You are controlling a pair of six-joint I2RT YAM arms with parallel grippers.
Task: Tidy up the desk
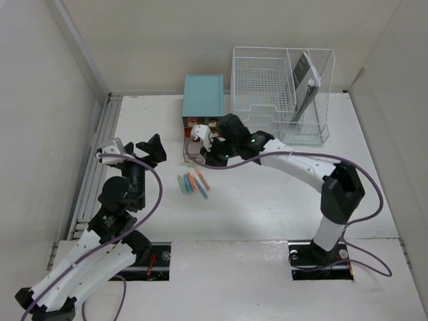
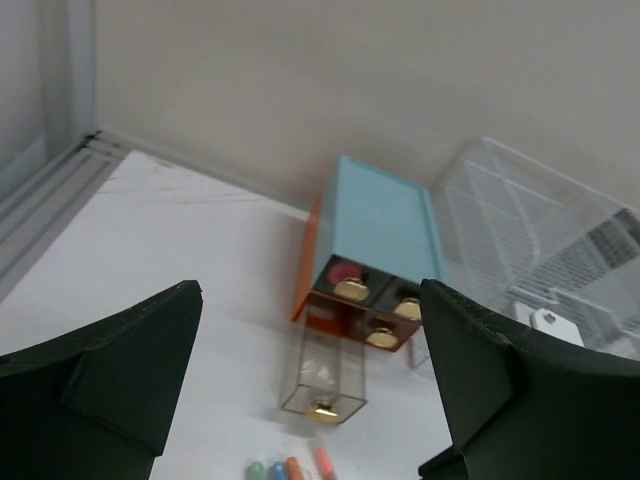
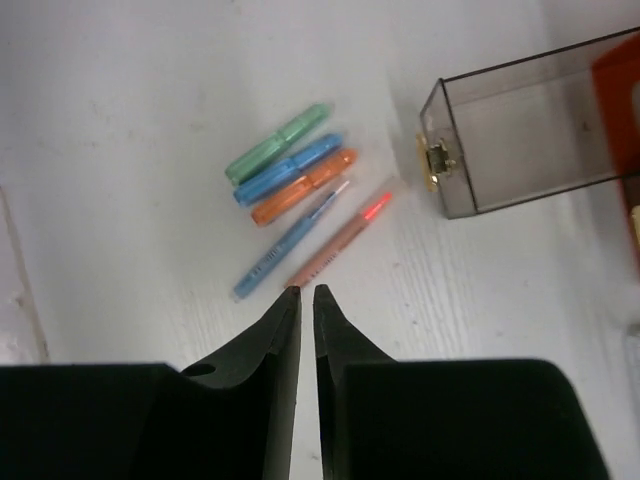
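Note:
The white desk [image 1: 267, 194] carries a row of pens and markers [image 1: 192, 182] left of centre. A teal drawer box [image 1: 202, 97] stands at the back, with one clear drawer [image 1: 190, 151] pulled out toward the front. My right gripper [image 3: 307, 292] hovers over the desk, its fingers nearly touching and nothing between them. Just beyond its tips lie a salmon pen [image 3: 340, 245], a blue pen [image 3: 290, 240] and orange [image 3: 305, 185], blue [image 3: 290, 168] and green [image 3: 280, 155] markers. My left gripper [image 1: 152, 152] is wide open and empty, raised left of the drawer [image 2: 325, 375].
A white wire-mesh rack [image 1: 277, 90] stands at the back right with a dark flat item [image 1: 304, 83] upright in its right section. Silver rails [image 1: 93, 167] run along the desk's left edge. Walls close in the back and both sides.

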